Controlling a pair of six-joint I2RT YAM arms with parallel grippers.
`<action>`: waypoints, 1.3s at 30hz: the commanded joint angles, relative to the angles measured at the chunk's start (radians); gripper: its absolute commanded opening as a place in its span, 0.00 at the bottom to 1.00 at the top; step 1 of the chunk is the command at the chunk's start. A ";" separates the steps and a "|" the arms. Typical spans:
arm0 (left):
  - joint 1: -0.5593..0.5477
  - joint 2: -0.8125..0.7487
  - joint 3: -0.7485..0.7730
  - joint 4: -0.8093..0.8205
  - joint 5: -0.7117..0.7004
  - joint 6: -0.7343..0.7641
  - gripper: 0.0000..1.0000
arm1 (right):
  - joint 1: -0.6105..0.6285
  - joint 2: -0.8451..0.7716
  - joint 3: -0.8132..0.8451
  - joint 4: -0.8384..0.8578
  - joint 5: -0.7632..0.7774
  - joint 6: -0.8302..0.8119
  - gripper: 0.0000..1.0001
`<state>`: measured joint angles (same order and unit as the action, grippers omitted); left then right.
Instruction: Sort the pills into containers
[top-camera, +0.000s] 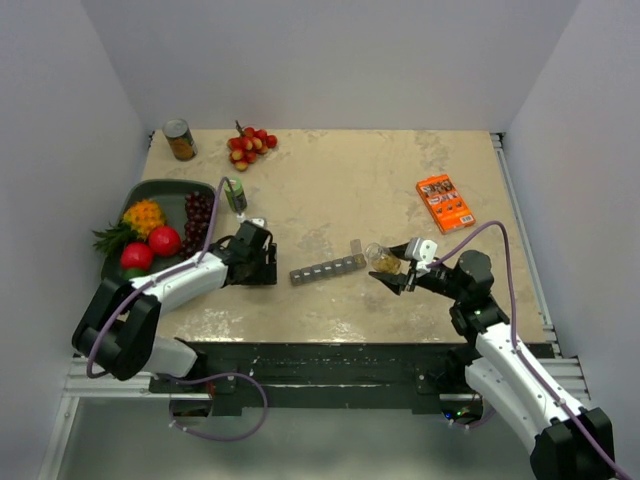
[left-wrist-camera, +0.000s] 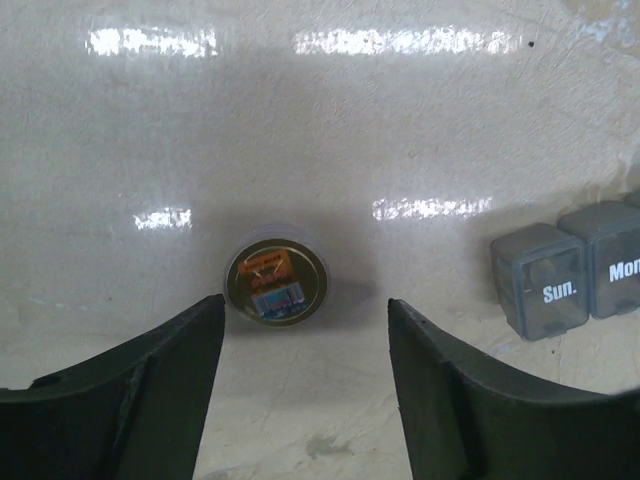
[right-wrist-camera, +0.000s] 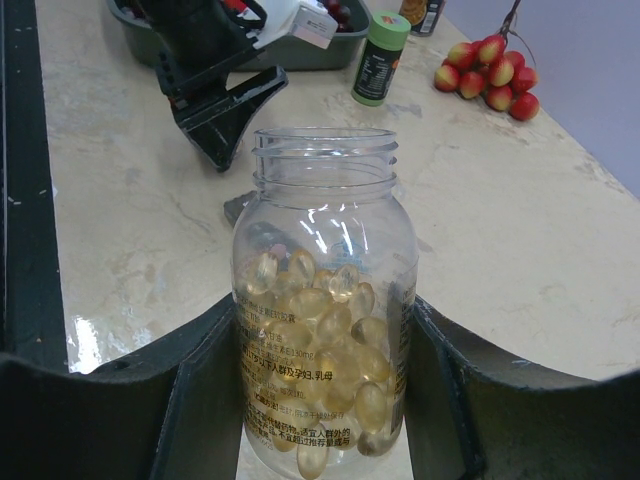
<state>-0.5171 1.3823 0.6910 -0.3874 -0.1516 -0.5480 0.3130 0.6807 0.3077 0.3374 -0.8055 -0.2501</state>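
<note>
- The left arm stretches low from its base toward 2 o'clock. Its end effector (left-wrist-camera: 305, 310) points down at the surface (left-wrist-camera: 320, 120), fingers apart with nothing between them.
- Just beyond those fingertips, at 12 o'clock in the wrist view, we see a small round cap (left-wrist-camera: 276, 283) lying flat; its marks are too small to read.
- The right arm bends in toward 10 o'clock, its end effector (right-wrist-camera: 322, 320) clamped on both sides of a clear, uncapped bottle (right-wrist-camera: 325, 190).
- The pills (right-wrist-camera: 320, 340) fill the bottle's lower half, and the print on the bottle is in Chinese characters.
- The containers (top-camera: 328, 268) lie on the surface between the two end effectors, at 9 o'clock of the bottle.
- We read "Sun." and "Mon" on the two compartments nearest the left end effector.
</note>
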 joint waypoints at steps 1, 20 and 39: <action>-0.032 0.063 0.073 -0.016 -0.100 0.014 0.69 | -0.006 -0.003 -0.001 0.060 -0.021 -0.012 0.00; -0.050 0.162 0.113 -0.001 -0.135 0.042 0.56 | -0.012 0.000 -0.001 0.055 -0.035 -0.017 0.00; -0.057 -0.262 0.042 0.092 0.346 0.192 0.00 | -0.026 0.025 0.097 -0.175 -0.098 -0.126 0.00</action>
<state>-0.5655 1.2327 0.7738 -0.3893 -0.0486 -0.4053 0.2935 0.6926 0.3183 0.2543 -0.8501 -0.2974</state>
